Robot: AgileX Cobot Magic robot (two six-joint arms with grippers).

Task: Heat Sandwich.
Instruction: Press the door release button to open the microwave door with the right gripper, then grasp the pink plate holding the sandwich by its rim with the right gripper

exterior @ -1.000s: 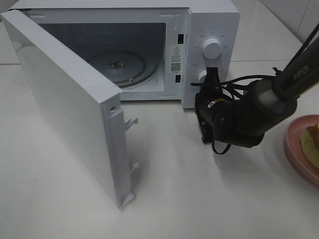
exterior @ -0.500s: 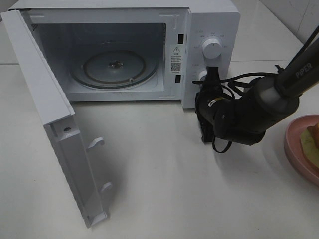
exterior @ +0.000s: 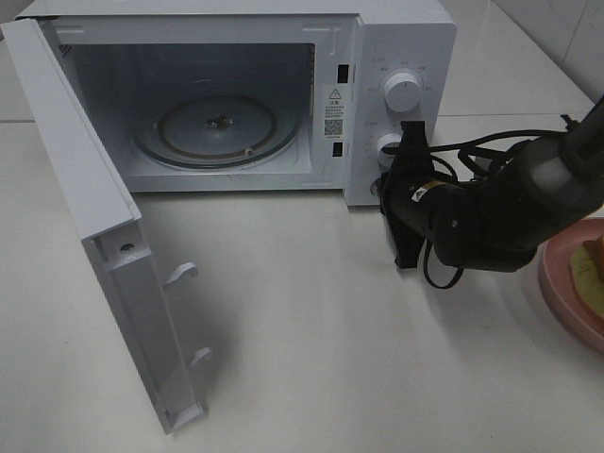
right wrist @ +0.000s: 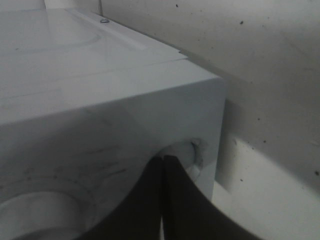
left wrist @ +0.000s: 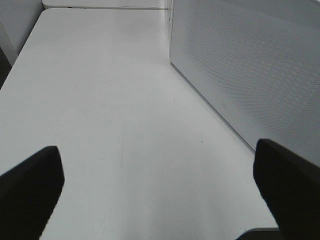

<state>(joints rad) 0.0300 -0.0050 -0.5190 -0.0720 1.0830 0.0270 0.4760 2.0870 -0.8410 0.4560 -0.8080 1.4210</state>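
The white microwave (exterior: 401,38) stands at the back with its door (exterior: 90,217) swung wide open to the left. The glass turntable (exterior: 215,127) inside is bare. The sandwich (exterior: 587,272), brown bread with a yellow-green layer, lies on a pink plate (exterior: 557,283) at the right edge, partly cut off. My right gripper (exterior: 389,184) is shut and empty, just in front of the microwave's lower knob (exterior: 389,144); the right wrist view shows its fingers (right wrist: 150,200) pressed together by that knob. My left gripper (left wrist: 160,190) is open and empty over the table, out of the exterior view.
The open door juts far out over the left part of the white table (exterior: 311,359). A white perforated microwave surface (left wrist: 250,65) rises beside my left gripper. The right arm's cables (exterior: 472,151) hang near the control panel. A tiled wall stands behind.
The microwave door has swung from half open to wide open. My right gripper has drawn slightly to the right, away from the microwave front.
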